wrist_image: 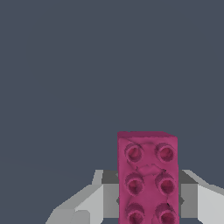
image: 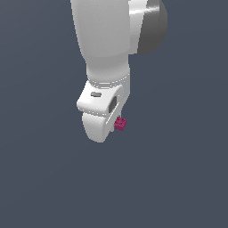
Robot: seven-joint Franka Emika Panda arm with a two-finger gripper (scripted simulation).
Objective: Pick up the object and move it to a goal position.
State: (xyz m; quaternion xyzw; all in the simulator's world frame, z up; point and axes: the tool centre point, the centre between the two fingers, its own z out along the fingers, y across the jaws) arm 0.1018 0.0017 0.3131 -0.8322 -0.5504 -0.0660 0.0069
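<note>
The magenta-pink studded brick [image: 120,124] shows small at the lower edge of the white hand of my gripper [image: 114,121] in the exterior view, with most of the fingers hidden behind the hand. In the wrist view the brick [wrist_image: 148,175] fills the space between the two grey fingers [wrist_image: 109,194], studs facing the camera. One finger sits against each long side. The gripper [wrist_image: 148,199] is shut on the brick. No surface shows touching the brick from below.
The white arm [image: 104,40] comes down from the top of the exterior view. Everything around it is a plain dark blue-grey background with no other objects, edges or goal marker in sight.
</note>
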